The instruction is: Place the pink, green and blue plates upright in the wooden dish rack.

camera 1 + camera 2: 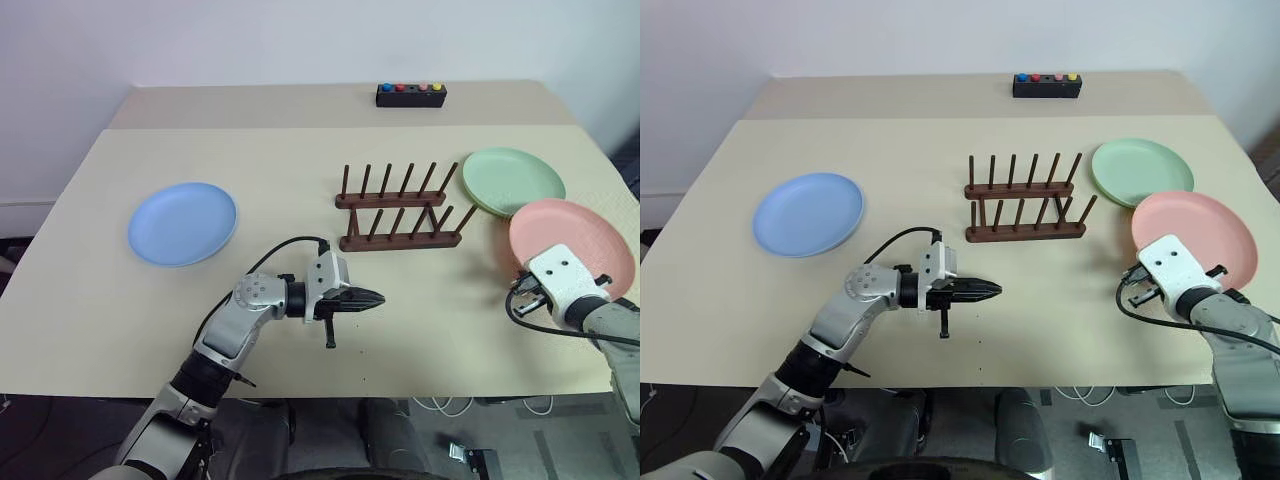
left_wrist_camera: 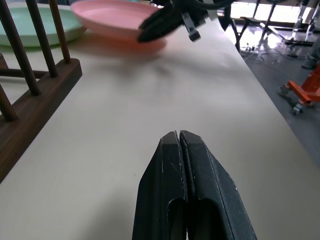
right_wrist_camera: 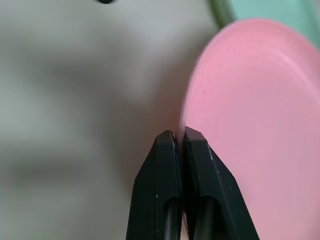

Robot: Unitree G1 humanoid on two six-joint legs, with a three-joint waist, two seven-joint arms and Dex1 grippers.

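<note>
The pink plate (image 1: 577, 238) lies at the table's right side, overlapping the near rim of the green plate (image 1: 513, 180). My right gripper (image 3: 179, 134) is shut on the pink plate's near left rim, a thin edge of pink pinched between its fingers. The wooden dish rack (image 1: 398, 206) stands mid-table with nothing between its upright pegs. Far to the left, the blue plate (image 1: 183, 222) lies flat. In front of the rack my left gripper (image 1: 376, 298) hovers shut on nothing and points right toward the pink plate.
A black box with coloured buttons (image 1: 410, 94) sits at the back of the table. The pink plate is close to the table's right edge (image 1: 622, 190). Bare tabletop (image 1: 440, 310) stretches between the two grippers.
</note>
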